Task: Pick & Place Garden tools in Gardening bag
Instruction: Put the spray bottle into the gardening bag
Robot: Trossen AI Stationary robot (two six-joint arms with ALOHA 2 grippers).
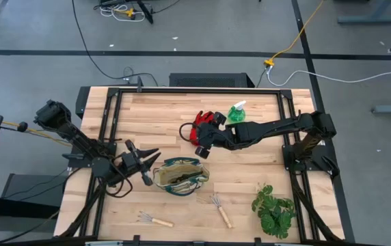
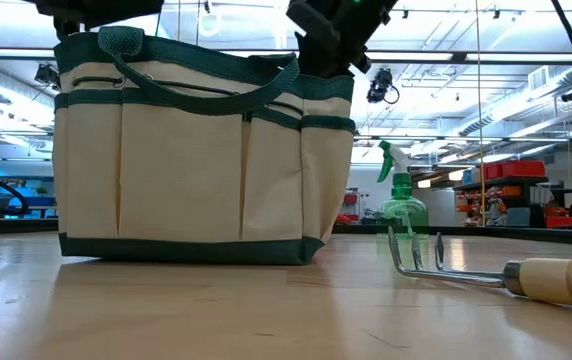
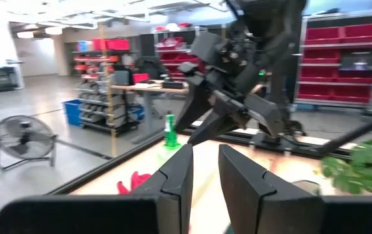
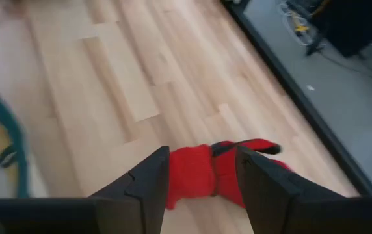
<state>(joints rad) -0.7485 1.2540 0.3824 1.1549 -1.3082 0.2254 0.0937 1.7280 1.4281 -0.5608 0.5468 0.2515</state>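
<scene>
The right claw (image 4: 199, 188) hangs with fingers spread, gripping nothing, over the red glove (image 1: 202, 126) on the table behind the bag (image 1: 180, 175). The left claw (image 1: 144, 162), also spread and empty, waits just beside the bag's end. I'd say the glove is next: drop, pinch it, carry it forward to the bag. The spray bottle (image 1: 237, 113) stands beyond, two rakes (image 1: 219, 208) up front.

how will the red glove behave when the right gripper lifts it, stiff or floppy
Probably floppy: the red glove lies crumpled and folded on the table, so it should sag and dangle from a pinch. It looks like soft fabric, likely light, and unlikely to roll or slide away. The right gripper, open above it, may catch only one fold, so part could trail.
</scene>
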